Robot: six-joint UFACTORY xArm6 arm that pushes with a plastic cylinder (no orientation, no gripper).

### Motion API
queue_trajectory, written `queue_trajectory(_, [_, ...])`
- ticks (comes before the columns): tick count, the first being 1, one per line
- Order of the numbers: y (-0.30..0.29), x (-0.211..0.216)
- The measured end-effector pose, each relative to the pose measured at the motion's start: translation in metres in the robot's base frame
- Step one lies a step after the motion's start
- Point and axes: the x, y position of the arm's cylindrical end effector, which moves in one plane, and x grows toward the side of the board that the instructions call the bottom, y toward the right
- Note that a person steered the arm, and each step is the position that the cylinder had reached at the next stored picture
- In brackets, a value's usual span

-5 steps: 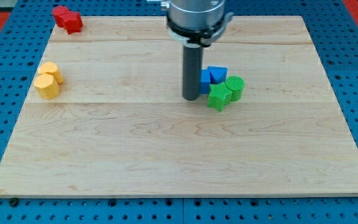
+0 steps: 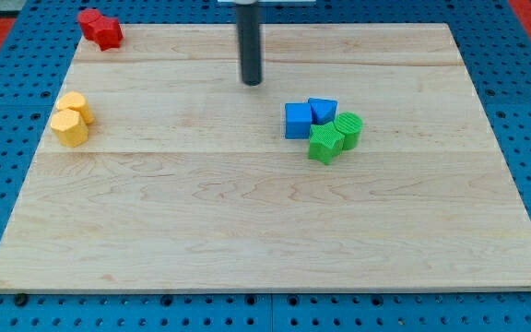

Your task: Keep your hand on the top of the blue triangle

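Note:
The blue triangle (image 2: 322,110) sits right of the board's centre, touching a blue cube (image 2: 298,121) on its left. A green star-shaped block (image 2: 324,144) and a green cylinder (image 2: 348,129) press against them from below and right. My tip (image 2: 252,83) is on the board up and to the left of the blue blocks, well apart from them, touching no block.
Two red blocks (image 2: 100,28) lie at the board's top left corner. Two yellow blocks (image 2: 71,119) lie near the left edge. The wooden board (image 2: 265,240) rests on a blue pegboard table.
My tip has moved from just left of the blue cube up and to the left, towards the view's top. The blue cube now shows fully. The blocks have not moved.

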Motion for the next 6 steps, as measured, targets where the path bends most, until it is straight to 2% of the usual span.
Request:
queue_trajectory(3, [0.059,0.013])
queue_trajectory(6, [0.066,0.033])
